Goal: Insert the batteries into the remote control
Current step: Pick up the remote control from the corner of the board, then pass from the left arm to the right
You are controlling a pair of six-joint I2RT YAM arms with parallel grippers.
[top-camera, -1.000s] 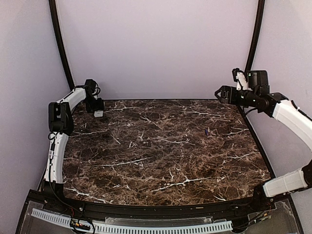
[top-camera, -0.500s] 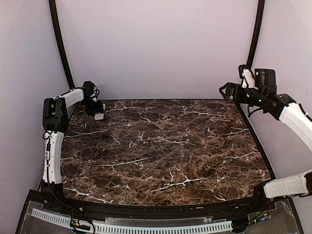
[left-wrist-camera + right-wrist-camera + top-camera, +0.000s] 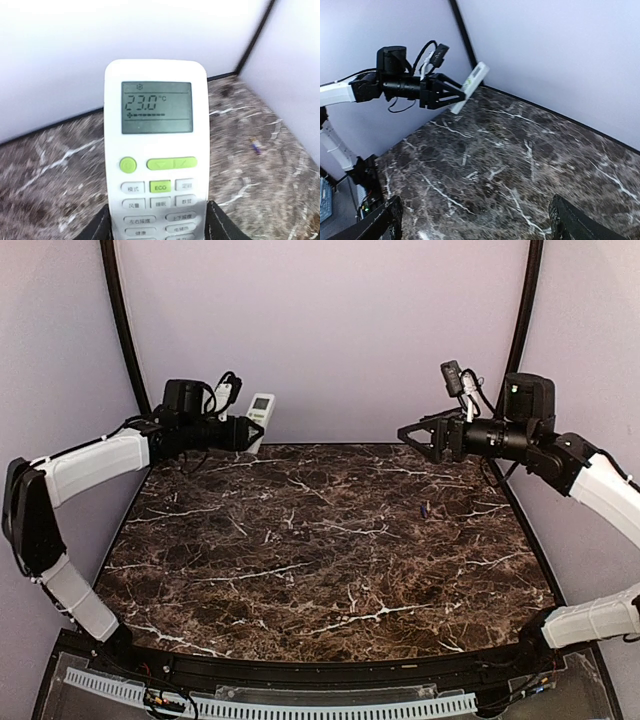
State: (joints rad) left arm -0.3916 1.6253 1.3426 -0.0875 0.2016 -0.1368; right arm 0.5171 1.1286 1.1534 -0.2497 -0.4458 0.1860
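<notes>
Upper left, close to the back wall [image 3: 330, 330] and the table [image 3: 300, 570] edge, the left gripper [image 3: 246, 431] pinches the remote [image 3: 260, 410] by its lower end, off the surface. Upper right, the right gripper [image 3: 415, 436] hangs spread wide, holding nothing. One battery [image 3: 424, 509] lies right of centre. Only the left wrist view shows the display [image 3: 157, 107] reading 23.0.

Remote control [image 3: 156, 150] display [image 3: 157, 107] read "23.0 °C", with a snowflake sign at its 11 o'clock corner. Green button [image 3: 160, 187] toward 6 o'clock of the display was marked "ECO". Neighbouring white buttons [image 3: 133, 189] carried Chinese characters, too small to read surely.
</notes>
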